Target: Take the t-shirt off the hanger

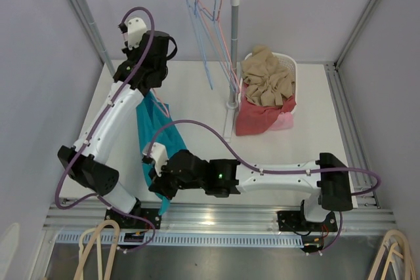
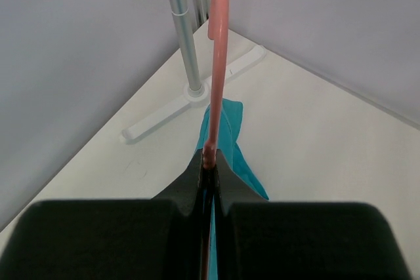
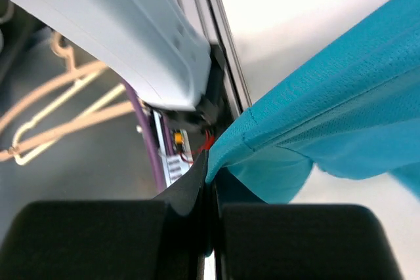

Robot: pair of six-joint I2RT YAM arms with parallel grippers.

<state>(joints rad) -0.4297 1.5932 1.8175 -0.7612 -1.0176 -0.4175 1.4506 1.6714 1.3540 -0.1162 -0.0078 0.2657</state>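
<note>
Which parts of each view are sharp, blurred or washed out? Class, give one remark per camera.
Top external: even light, everything sharp, only soft shadows on the table. Left wrist: the pink hanger is soft-edged, and the left gripper is a dark blur. Right wrist: the t-shirt weave is crisp, the table glares white, the spare hangers behind are blurred.

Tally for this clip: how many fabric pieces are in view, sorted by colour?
Teal t-shirt: 1
Tan cloth, piled in the laundry basket: 1
Red cloth, hanging over the basket's side: 1
Total: 3. A paler pink patch beside the red may be part of the same piece; I cannot tell.
</note>
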